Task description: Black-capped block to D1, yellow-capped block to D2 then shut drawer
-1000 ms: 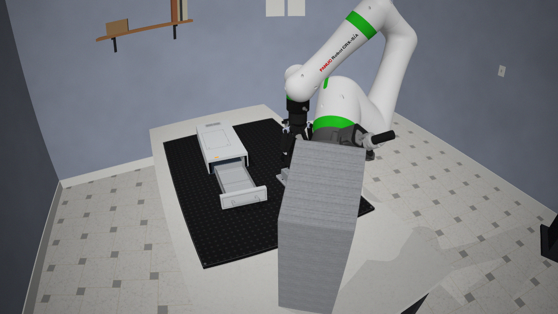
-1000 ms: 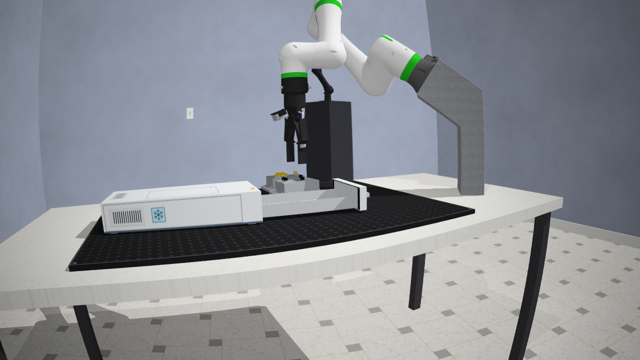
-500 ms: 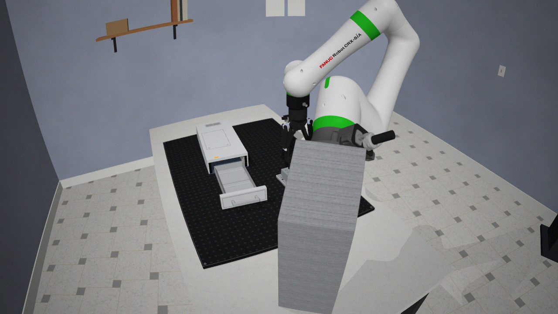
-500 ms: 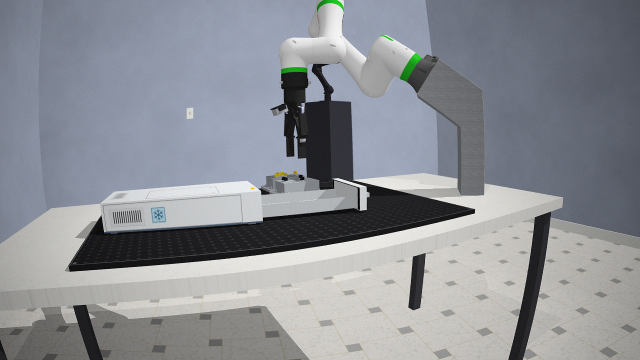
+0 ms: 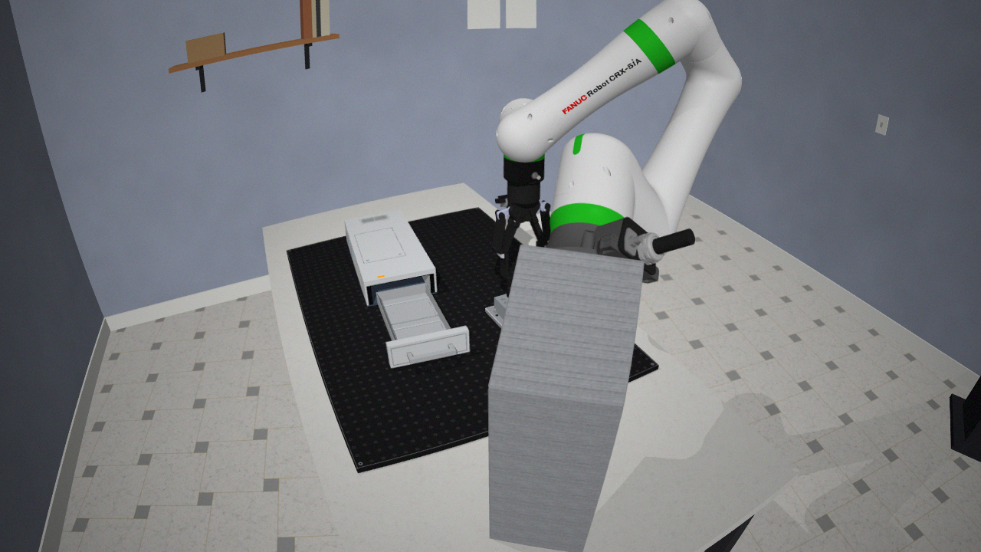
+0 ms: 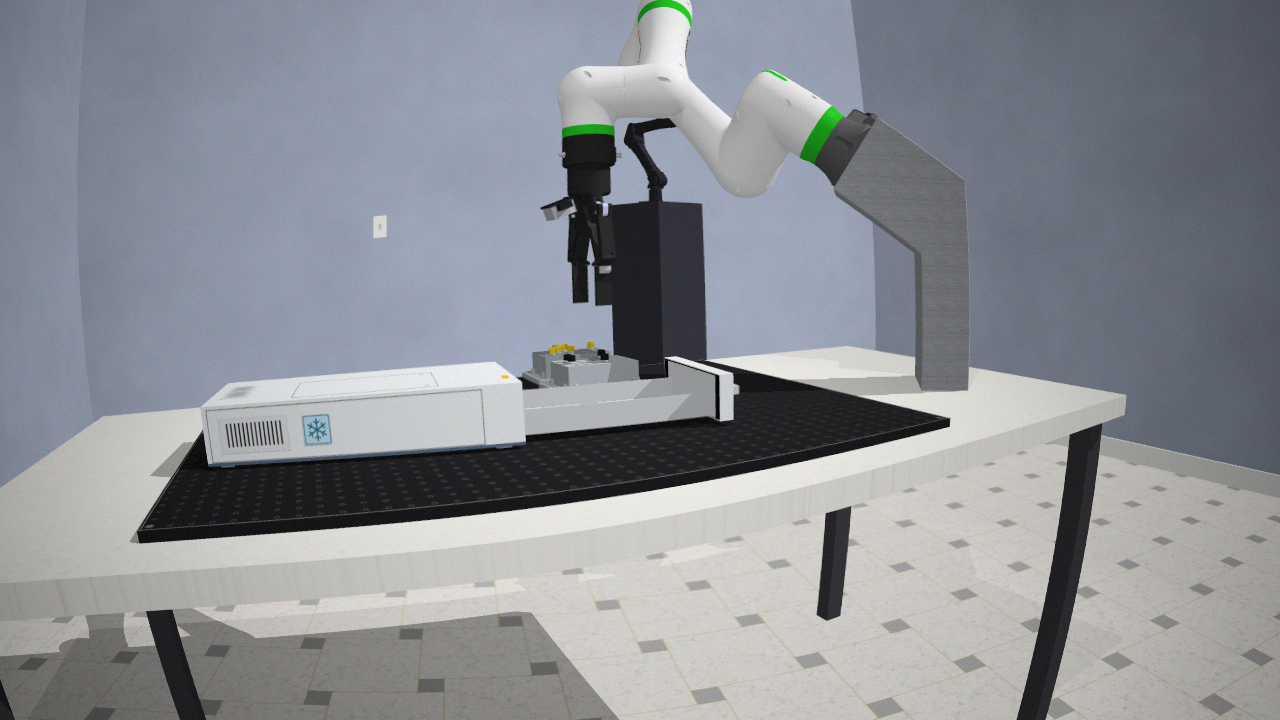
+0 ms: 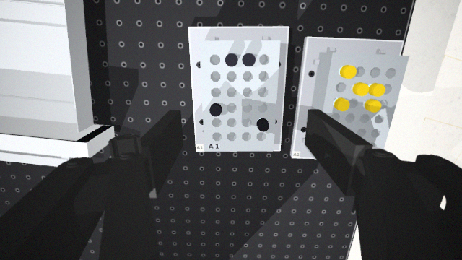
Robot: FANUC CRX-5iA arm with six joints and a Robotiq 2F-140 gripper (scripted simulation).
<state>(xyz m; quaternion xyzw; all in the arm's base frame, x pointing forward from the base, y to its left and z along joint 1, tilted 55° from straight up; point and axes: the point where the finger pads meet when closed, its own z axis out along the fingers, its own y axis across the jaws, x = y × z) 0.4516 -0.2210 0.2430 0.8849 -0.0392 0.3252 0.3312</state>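
Observation:
The block with black-capped tubes (image 7: pixel 238 88) lies flat on the deck slot next to the cooler. The block with yellow-capped tubes (image 7: pixel 351 97) lies on the slot beyond it. Both stand behind the drawer in the exterior view (image 6: pixel 572 362). My gripper (image 7: pixel 244 127) (image 6: pixel 590 291) is open and empty, well above the black-cap block. The white cooler COLD (image 5: pixel 387 250) has its drawer (image 5: pixel 418 322) pulled out, and the drawer looks empty. Its orange lamp (image 5: pixel 378 276) is lit.
The grey robot pedestal (image 5: pixel 562 384) hides both blocks in the top view. A tall black box (image 6: pixel 657 277) stands behind the slots. The drawer's side (image 7: pixel 40 83) is at the left of the wrist view. The black perforated deck mat (image 5: pixel 384 398) covers the table.

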